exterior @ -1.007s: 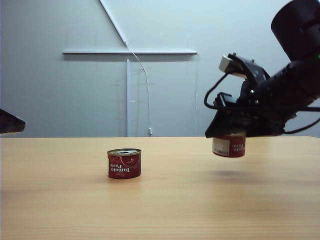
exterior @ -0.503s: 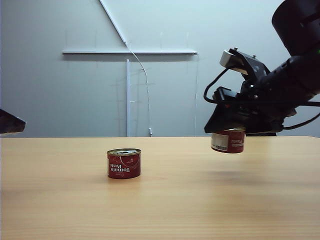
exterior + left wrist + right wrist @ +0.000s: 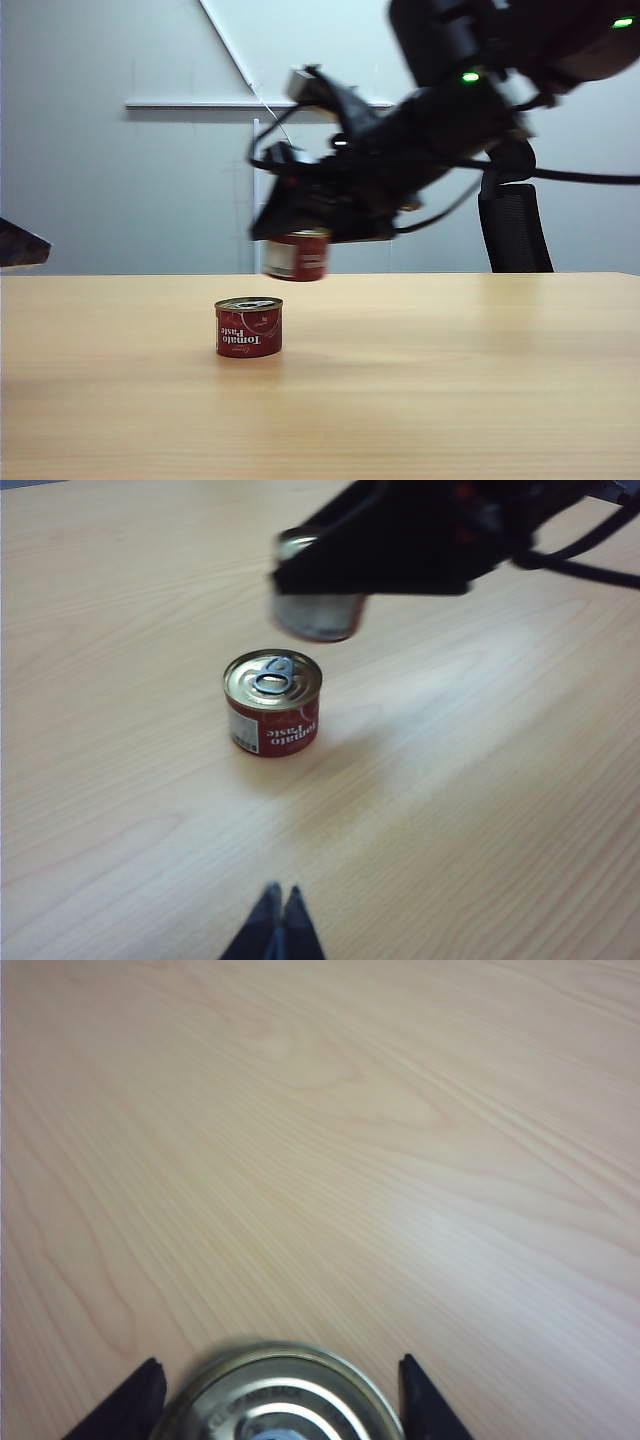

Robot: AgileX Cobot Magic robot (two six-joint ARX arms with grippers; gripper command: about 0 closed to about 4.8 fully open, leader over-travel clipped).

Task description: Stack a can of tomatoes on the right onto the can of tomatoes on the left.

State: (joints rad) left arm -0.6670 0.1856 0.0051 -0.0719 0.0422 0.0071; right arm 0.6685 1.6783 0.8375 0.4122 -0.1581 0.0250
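Observation:
A red tomato paste can (image 3: 249,327) with a pull-tab lid stands upright on the wooden table (image 3: 450,380); the left wrist view shows it too (image 3: 273,702). My right gripper (image 3: 296,235) is shut on a second tomato can (image 3: 296,256), held in the air just above and slightly right of the standing can. That held can is blurred in the left wrist view (image 3: 315,615), and its metal end (image 3: 278,1395) sits between the right gripper's fingers (image 3: 133,1405). My left gripper (image 3: 279,892) is shut and empty, low over the table some way from the standing can.
A black office chair (image 3: 515,228) stands behind the table at the right. A white rail (image 3: 260,103) and a cable (image 3: 290,150) run along the back wall. A dark object (image 3: 20,244) pokes in at the left edge.
My right arm has swung left across the table carrying the can, from the right side to just above the standing can, and has risen a little. The left gripper and standing can stayed put.

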